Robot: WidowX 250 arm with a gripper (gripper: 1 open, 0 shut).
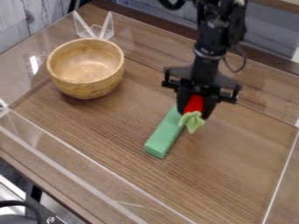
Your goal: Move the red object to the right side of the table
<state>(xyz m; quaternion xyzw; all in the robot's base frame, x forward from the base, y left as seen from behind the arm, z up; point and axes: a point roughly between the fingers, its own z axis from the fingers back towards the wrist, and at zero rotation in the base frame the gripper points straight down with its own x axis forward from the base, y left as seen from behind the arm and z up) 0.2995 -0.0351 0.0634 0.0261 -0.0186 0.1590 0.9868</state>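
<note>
In the camera view, looks clenched around the red strawberry (194, 106): gripper (197, 102) closed, with red showing at the fingers and green leaves (191, 122) hanging below. Held near the middle of the table (242, 164), just beside the upper end of the green block (165, 139), and well apart from the bowl (86, 74). Cannot tell from here whether touching the block or fully lifted. Keep the squeeze steady, raise straight up first so as not to drag the block along, then carry smoothly across to the right side, probably toward the picture's right. Lower gently before letting go, to avoid a roll, and stay inside the edge
</note>
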